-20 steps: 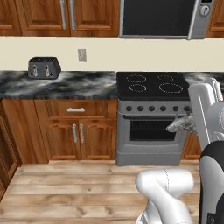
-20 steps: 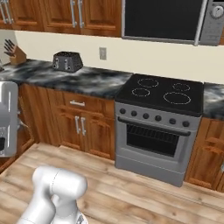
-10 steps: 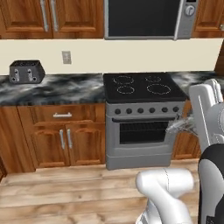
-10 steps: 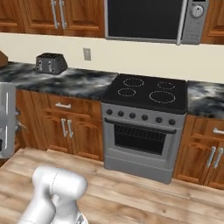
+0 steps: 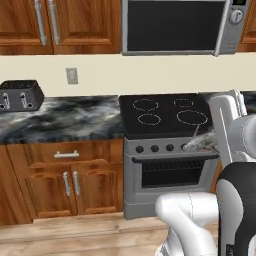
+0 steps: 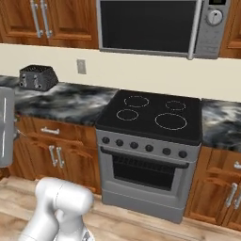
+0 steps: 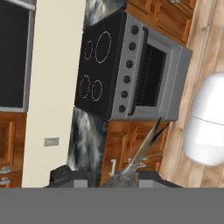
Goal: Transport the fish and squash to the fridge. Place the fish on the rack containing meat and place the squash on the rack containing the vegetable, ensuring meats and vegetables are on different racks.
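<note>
Black-topped stove [image 6: 150,136] between wooden cabinets [image 6: 56,150], microwave [image 6: 155,26] above — toaster [image 6: 37,77] on marble counter [image 6: 70,101]

stove top [image 6: 150,115]: flat, bare, microwave above
counter left [image 6: 66,101]: free except toaster [image 6: 37,76] at far end by wall
overhead: microwave [image 6: 157,26] caps the stove, cabinets [image 5: 55,25] cap the counter
floor [image 6: 141,226]: open in front of oven door [image 6: 143,172]
</note>
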Tool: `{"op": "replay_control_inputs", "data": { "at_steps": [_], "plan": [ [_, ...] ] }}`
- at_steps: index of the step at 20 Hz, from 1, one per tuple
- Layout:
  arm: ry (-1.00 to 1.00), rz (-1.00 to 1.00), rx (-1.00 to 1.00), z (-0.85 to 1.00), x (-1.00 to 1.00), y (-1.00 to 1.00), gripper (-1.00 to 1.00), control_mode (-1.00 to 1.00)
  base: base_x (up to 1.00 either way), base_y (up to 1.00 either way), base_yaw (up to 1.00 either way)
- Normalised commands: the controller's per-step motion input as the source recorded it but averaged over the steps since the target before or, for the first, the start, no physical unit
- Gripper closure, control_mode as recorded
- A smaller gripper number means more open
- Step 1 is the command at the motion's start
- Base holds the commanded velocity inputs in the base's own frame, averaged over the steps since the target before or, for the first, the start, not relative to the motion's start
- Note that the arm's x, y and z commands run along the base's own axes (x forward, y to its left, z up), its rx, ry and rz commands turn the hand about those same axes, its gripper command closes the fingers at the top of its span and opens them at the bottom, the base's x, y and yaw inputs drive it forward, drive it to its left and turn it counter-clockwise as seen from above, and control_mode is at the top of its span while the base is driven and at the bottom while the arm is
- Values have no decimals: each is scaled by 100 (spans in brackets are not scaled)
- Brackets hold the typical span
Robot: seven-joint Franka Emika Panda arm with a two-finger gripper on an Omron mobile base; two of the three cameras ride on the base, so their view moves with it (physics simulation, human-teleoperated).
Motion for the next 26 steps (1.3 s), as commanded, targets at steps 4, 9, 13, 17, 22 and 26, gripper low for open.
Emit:
{"op": "replay_control_inputs", "data": {
  "at_steps": [4, 9, 13, 17, 22, 26],
  "plan": [
    [0, 0, 0, 0, 0, 0, 100, 100, -1, -100, 0],
    [0, 0, 0, 0, 0, 0, 100, 100, -34, -100, -12],
    [0, 0, 0, 0, 0, 0, 100, 100, -12, -100, -10],
    [0, 0, 0, 0, 0, 0, 100, 100, -19, -100, -12],
    [0, 0, 0, 0, 0, 0, 100, 100, 0, -100, -10],
    [0, 0, 0, 0, 0, 0, 100, 100, -24, -100, -23]
  ]
}}
